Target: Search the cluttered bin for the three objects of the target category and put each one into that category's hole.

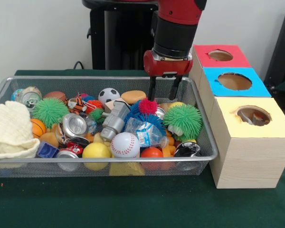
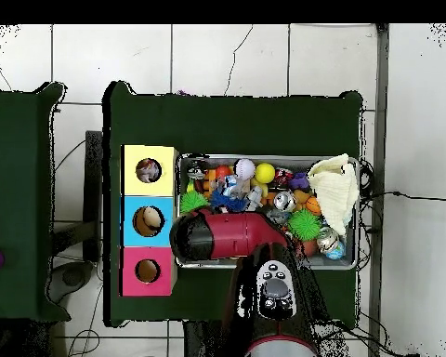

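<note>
The wire mesh bin [image 1: 104,79] is full of mixed toys, balls and cans; it also shows in the overhead view [image 2: 264,158]. My gripper [image 1: 163,92] hangs open and empty over the bin's back right part, just above a red and blue spiky ball [image 1: 147,107]. In the overhead view the arm [image 2: 227,235] hides the gripper. The yellow-topped hole [image 1: 253,115] is in the nearest box on the right, with something pale inside it; it also shows in the overhead view [image 2: 149,170]. I see no small printed cloth pieces clearly among the clutter.
A large cream knitted cloth [image 1: 12,128] lies over the bin's left end. Green spiky balls [image 1: 183,119], a baseball [image 1: 125,144], a crushed bottle [image 1: 145,133] and cans [image 1: 75,125] fill the bin. Blue-topped [image 1: 234,81] and red-topped [image 1: 220,55] holes lie behind the yellow one.
</note>
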Motion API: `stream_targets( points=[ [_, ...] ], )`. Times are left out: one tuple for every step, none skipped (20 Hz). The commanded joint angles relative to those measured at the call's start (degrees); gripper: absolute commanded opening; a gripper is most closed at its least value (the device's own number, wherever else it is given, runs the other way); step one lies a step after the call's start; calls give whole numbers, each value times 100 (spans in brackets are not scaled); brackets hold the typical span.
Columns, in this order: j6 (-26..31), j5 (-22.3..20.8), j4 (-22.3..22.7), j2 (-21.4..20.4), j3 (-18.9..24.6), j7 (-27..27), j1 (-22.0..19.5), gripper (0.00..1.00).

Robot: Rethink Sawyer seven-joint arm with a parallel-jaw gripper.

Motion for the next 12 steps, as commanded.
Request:
stream_targets(
  points=[
    [-464, 260, 21, 236, 352, 1162, -28, 100],
    [-507, 259, 26, 254, 334, 1178, -7, 100],
    [-514, 262, 12, 268, 311, 1182, 13, 100],
    [-527, 268, -2, 288, 270, 1209, 41, 100],
    [-527, 272, -16, 301, 245, 1213, 54, 100],
    [-565, 269, -35, 329, 203, 1228, 69, 100],
    [-598, 269, -29, 337, 185, 1230, 69, 100],
    [-631, 270, -23, 345, 167, 1232, 69, 100],
    [-655, 273, -14, 352, 159, 1228, 64, 100],
    [-678, 277, -5, 359, 151, 1224, 59, 100],
    [-674, 288, -7, 361, 131, 1235, 64, 100],
    [-721, 289, 1, 392, 113, 1248, 53, 100]
  ],
)
